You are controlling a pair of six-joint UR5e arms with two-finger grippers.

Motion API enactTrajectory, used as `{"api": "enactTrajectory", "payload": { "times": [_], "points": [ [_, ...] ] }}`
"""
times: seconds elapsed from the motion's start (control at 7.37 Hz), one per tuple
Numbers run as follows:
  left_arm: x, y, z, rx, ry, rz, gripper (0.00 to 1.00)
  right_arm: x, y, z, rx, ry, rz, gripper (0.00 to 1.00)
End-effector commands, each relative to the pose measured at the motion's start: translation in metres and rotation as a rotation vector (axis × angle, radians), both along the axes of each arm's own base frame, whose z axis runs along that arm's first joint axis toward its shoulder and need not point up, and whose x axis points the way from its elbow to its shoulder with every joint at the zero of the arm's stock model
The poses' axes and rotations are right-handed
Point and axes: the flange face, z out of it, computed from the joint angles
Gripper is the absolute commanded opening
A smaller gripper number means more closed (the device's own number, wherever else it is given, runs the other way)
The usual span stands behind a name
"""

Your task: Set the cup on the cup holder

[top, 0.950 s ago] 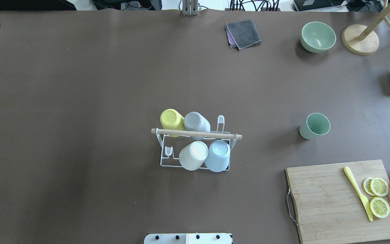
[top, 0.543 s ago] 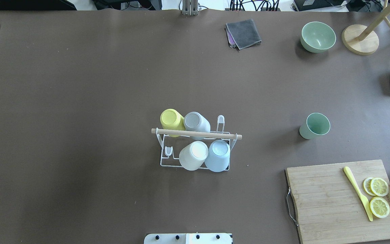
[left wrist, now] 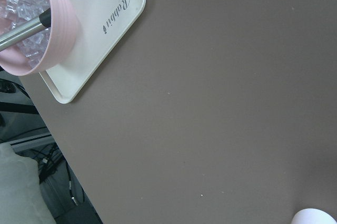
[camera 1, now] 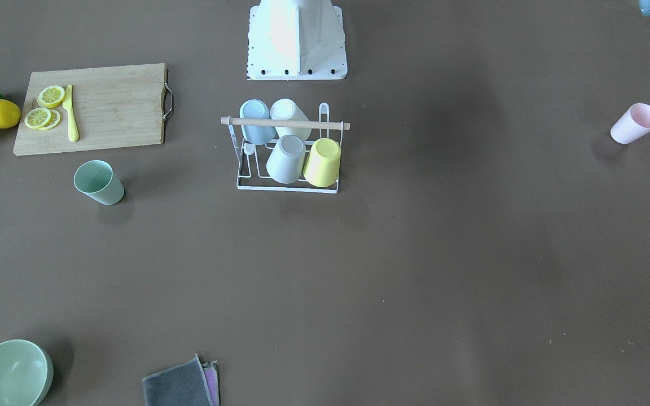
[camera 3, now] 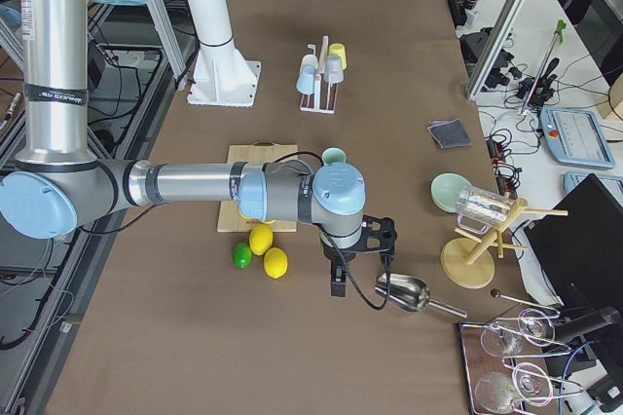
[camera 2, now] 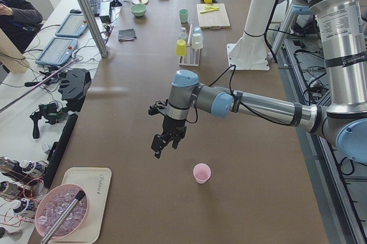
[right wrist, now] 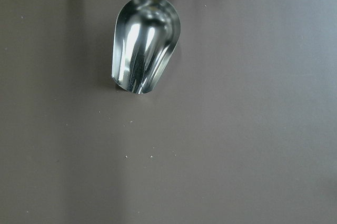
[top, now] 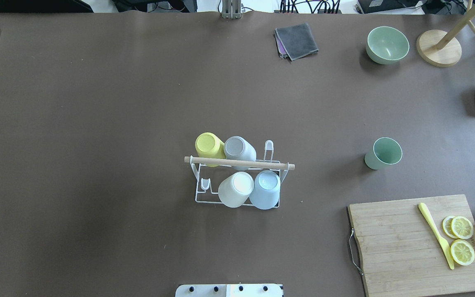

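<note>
Cup holder central, green cup well apart, left claw, right claw at opposite ends (openness: cannot tell)

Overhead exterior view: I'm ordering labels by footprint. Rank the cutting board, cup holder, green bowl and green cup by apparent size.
1. cutting board, clearly the largest
2. cup holder, counting its whole wire frame
3. green bowl
4. green cup, which looks only slightly smaller than the bowl; those two are close
</note>
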Motion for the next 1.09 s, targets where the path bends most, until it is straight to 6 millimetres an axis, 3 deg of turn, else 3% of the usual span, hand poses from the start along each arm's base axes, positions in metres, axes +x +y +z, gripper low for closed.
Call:
{"api": "enactTrajectory", "payload": {
  "times": [0.0,0.14,0.27,0.41,0.68,0.81,0.95],
  "points": [
    [0.023,0.0,-0.001,0.022,-0.08,0.125,0.99,0.001,-0.007,-0.008,0.03,0.002,-0.012,1.0],
    [0.039,0.005,-0.003,-0.011,-0.099,0.191,0.98,0.001,-0.006,-0.022,0.067,0.009,-0.025,1.0],
    [0.068,0.013,0.001,-0.059,-0.143,0.269,0.98,0.001,-0.007,-0.028,0.082,0.012,-0.026,1.0],
    [0.083,0.02,-0.002,-0.079,-0.179,0.311,0.98,0.0,-0.008,-0.031,0.085,0.012,-0.028,1.0],
    [0.113,0.039,0.013,-0.21,-0.24,0.411,0.98,-0.012,-0.021,-0.042,0.11,0.014,-0.054,1.0],
    [0.126,0.041,0.013,-0.253,-0.265,0.444,0.98,-0.026,-0.034,-0.055,0.133,0.018,-0.081,1.0],
    [0.158,0.047,0.013,-0.298,-0.306,0.55,0.98,-0.041,-0.048,-0.068,0.156,0.034,-0.111,1.0]
  ]
}}
